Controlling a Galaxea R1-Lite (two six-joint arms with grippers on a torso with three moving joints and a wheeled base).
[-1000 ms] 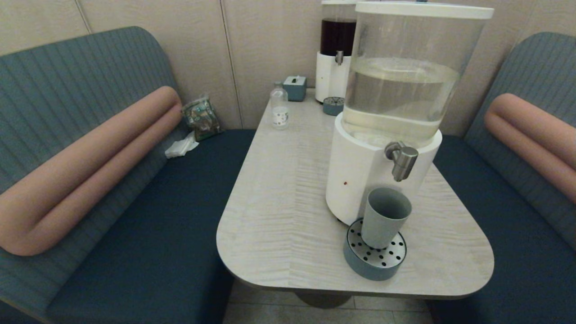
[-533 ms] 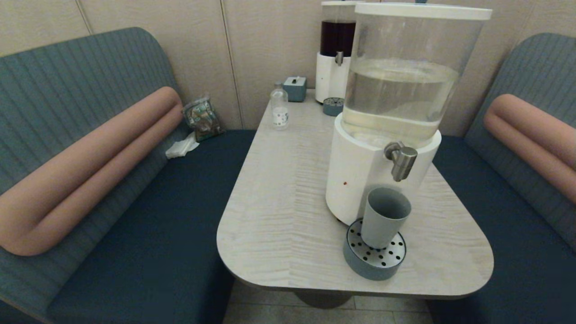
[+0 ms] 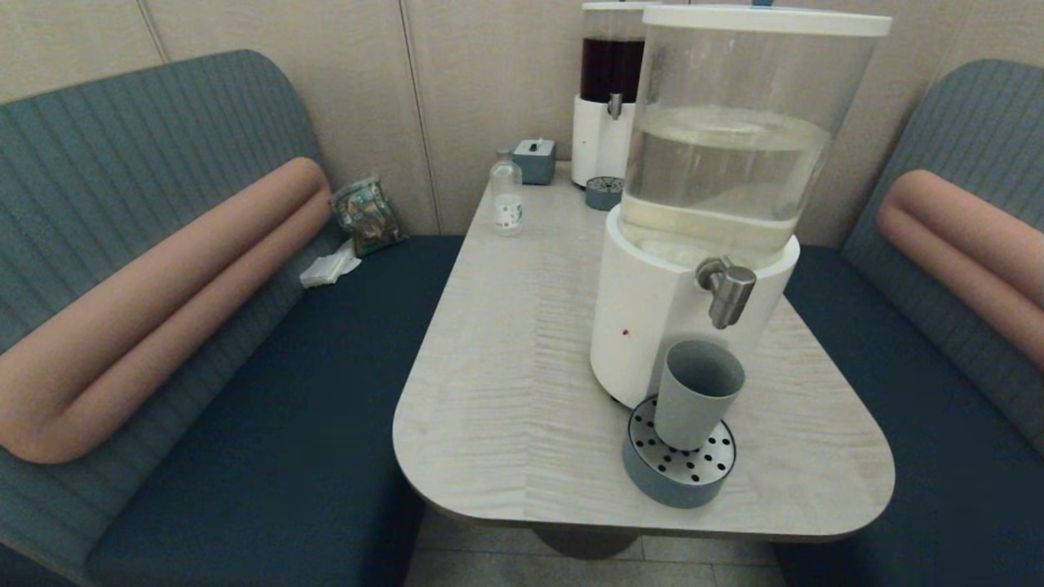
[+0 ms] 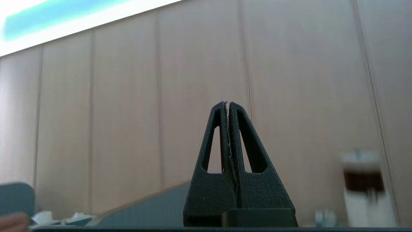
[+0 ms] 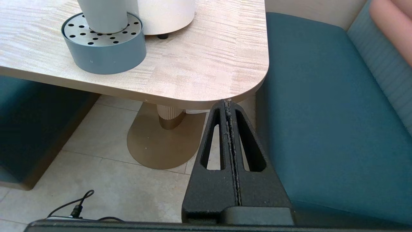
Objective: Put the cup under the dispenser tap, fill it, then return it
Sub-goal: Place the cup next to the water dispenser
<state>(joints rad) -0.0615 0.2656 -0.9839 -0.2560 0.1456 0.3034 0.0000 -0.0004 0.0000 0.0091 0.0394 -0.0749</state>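
The grey-blue cup [image 3: 697,394] stands upright on a round perforated drip tray [image 3: 679,465], a little to the near left of the brushed-steel dispenser tap [image 3: 728,291] of the big white-based dispenser [image 3: 652,326]. The cup's lower part [image 5: 103,16] and the tray [image 5: 103,45] also show in the right wrist view. My right gripper [image 5: 228,102] is shut and empty, low beside the table's near right corner. My left gripper [image 4: 227,103] is shut and empty, pointing at the wall panels. Neither arm shows in the head view.
A second dispenser with dark liquid [image 3: 608,98], its small tray [image 3: 604,192], a small clear bottle [image 3: 506,196] and a blue tissue box [image 3: 534,159] stand at the table's far end. Benches [image 3: 269,391] flank the table [image 3: 506,391]. A cable [image 5: 77,209] lies on the floor.
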